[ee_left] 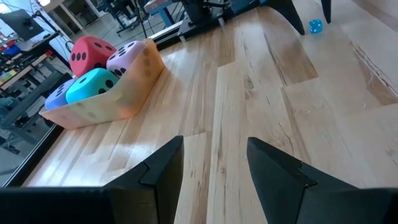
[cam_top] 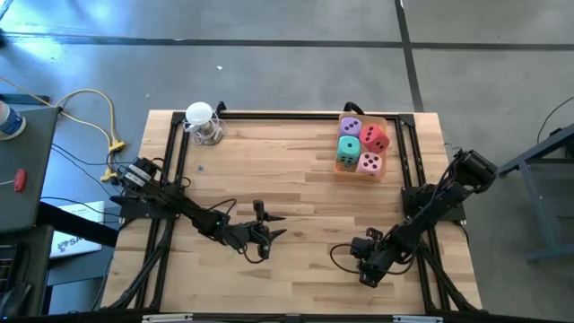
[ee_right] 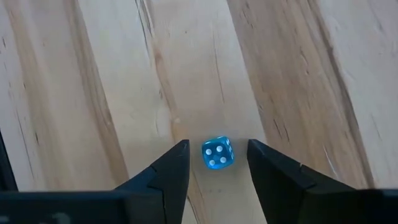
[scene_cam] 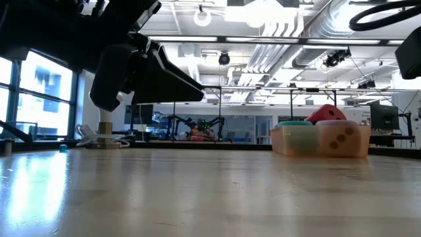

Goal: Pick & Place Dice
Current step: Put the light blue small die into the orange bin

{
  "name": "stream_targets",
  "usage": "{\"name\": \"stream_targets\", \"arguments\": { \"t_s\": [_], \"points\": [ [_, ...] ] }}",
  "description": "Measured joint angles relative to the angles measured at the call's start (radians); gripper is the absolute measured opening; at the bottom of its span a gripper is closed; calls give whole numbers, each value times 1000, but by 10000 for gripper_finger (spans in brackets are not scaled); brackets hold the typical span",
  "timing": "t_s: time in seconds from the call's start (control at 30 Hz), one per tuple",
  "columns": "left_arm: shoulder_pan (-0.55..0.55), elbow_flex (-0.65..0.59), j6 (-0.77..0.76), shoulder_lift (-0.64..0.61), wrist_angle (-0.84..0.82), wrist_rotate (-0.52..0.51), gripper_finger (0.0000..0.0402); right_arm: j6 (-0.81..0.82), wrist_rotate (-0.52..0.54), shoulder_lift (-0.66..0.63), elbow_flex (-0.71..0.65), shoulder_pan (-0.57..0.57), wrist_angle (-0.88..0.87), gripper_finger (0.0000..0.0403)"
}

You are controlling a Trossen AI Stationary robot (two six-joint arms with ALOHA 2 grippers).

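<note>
my left gripper (cam_top: 265,231) hangs mid-table, jaws parted on nothing. the white round-topped object (cam_top: 203,121) sits far back, no obstacle. the four foam dice (cam_top: 350,148) crowd the tray (ee_left: 134,87) at the back right. i'd judge them light and squashy, best pinched on flat faces, though the wall hampers. my right gripper (ee_right: 217,146) stands with jaws apart astride a small blue die (ee_right: 217,153), not touching it.

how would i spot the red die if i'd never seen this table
Look to the wooden table's far right corner, where an orange tray holds four soft dice. The red die sits on the tray's right side, beside purple and above pink; it is the only red one.
</note>
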Motion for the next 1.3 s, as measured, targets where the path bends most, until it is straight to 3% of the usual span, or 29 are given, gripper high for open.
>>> {"name": "stream_targets", "arguments": {
  "t_s": [0.4, 0.7, 0.83, 1.07, 1.3],
  "points": [
    [0, 0, 0, 0, 0, 2, 169, -41, -2, 1, -2, -1, -19, 39],
    [0, 0, 0, 0, 0, 2, 169, -50, 54, 1, -2, -1, -12, 38],
    [0, 0, 0, 0, 0, 2, 169, -28, 175, -2, 9, 0, -10, 35],
    [0, 0, 0, 0, 11, 7, 169, -7, 493, -25, 36, -82, -42, 38],
    [0, 0, 0, 0, 27, 61, 169, -273, 634, -97, 99, -284, -127, 39]
  ]
}}
